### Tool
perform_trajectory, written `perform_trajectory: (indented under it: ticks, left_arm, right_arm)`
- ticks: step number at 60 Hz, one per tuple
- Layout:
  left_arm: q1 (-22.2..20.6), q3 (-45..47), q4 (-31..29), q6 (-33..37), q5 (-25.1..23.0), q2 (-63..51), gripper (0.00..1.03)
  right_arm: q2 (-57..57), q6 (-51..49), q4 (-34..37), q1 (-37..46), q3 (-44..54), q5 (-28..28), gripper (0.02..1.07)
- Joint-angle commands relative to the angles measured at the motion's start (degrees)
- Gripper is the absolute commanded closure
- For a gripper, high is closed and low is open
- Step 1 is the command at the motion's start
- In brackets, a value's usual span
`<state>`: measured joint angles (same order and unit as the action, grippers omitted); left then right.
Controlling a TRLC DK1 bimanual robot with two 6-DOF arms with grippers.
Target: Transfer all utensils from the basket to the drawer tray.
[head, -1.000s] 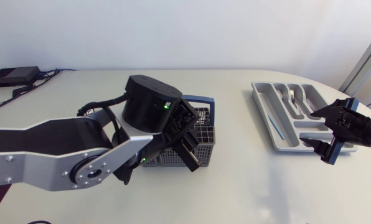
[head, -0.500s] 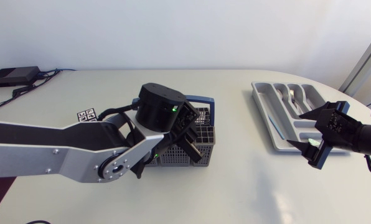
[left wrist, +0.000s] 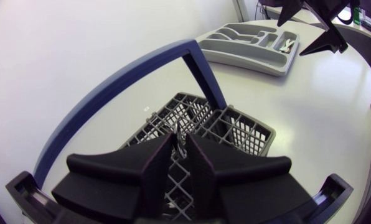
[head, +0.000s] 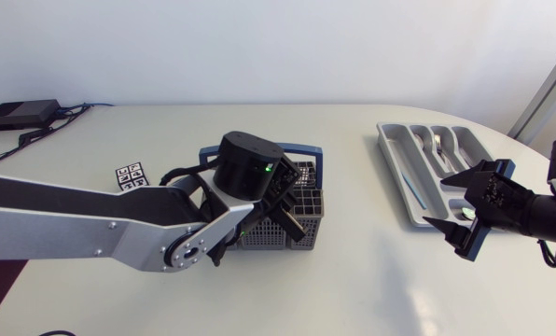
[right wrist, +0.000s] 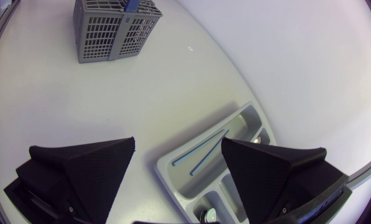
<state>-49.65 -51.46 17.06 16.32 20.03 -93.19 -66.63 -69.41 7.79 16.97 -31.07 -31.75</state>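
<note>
— Where is your left tool?
— My left tool [left wrist: 180, 138] is just above the basket [left wrist: 241, 134], clenched on a thin metal utensil [left wrist: 182, 148].
— And the right one?
— My right tool [head: 435, 199] is released, its fingers wide apart, above the counter [head: 353, 280] at the near edge of the drawer tray [head: 399, 159].

The matte black left gripper [left wrist: 179, 142] hangs low over the grey plastic lattice basket [left wrist: 235, 130] with its blue arched handle [left wrist: 129, 74], a thin silvery metal utensil [left wrist: 178, 129] at its nose, and the grey compartmented drawer tray [left wrist: 254, 62] lies well beyond.
</note>
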Motion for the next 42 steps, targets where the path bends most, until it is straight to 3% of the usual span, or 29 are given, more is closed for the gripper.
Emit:
perform_trajectory:
  ticks: [1,17,42]
  left_arm:
    - [-0.1,-0.1,1.7,-0.8,0.1,-1.4,0.92]
    - [-0.5,0.8,3.1,-0.6,0.7,-1.5,1.0]
    - [-0.9,4.4,6.8,2.8,2.4,1.5,1.0]
  right_arm:
    - [0.7,1.0,-0.3,-0.5,1.9,-0.4,0.07]
    - [1.6,1.0,-0.3,-1.0,2.4,-0.4,0.07]
    - [2.1,1.1,-0.3,-1.6,3.0,-0.4,0.07]
